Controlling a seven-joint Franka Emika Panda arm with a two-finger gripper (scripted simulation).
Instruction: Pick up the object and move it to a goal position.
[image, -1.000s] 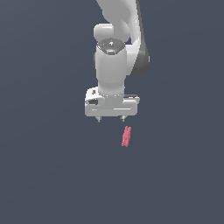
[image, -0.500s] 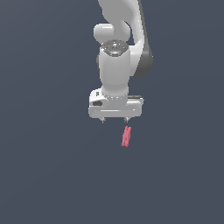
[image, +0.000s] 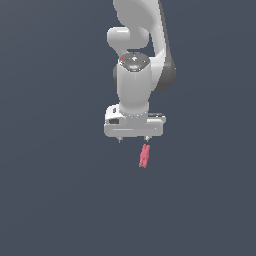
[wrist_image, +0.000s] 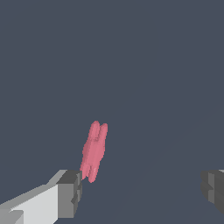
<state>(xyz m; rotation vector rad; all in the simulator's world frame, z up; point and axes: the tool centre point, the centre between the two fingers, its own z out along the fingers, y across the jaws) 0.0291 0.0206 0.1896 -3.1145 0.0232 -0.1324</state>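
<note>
- My white tool (image: 133, 139) has its fingers spread wide apart, gripping nothing.
- The slim pink-red notched piece (image: 144, 156) lies just beside one dark fingertip (wrist_image: 70, 192).

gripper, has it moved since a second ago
Yes. In the exterior view the gripper has shifted toward the exterior view's right, so one fingertip now sits just above the unmoved pink object.

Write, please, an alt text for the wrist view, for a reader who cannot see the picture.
A small pink-red object with a notched outline lies on a plain dark grey surface, close to one dark fingertip of the open gripper. The other fingertip stands far apart at the opposite edge, so the object is not centred between them.
</note>
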